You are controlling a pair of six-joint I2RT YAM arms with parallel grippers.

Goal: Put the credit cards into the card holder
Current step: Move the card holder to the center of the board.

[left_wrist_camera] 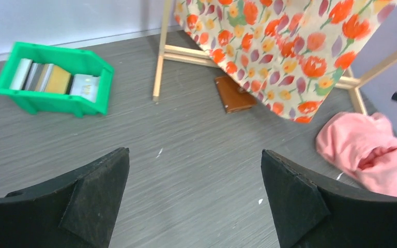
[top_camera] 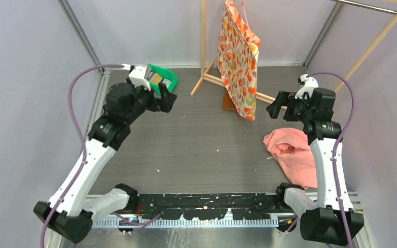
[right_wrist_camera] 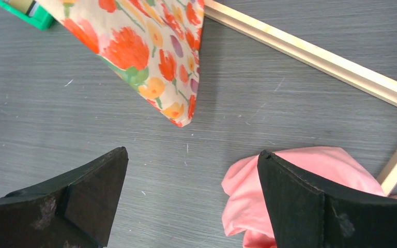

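Task barely begun: both arms' jaws stand wide, empty. The credit cards sit in the green bin; the card holder lies beneath the floral cloth. Next, likely, grasping one card.

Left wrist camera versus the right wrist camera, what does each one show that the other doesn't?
Left wrist only: the credit cards in the green bin, the brown card holder at the hem of the floral cloth, the open left gripper. Right wrist only: both fingers of the open right gripper; of the bin, just a corner. Both: floral cloth, pink cloth, wooden frame, grey table.
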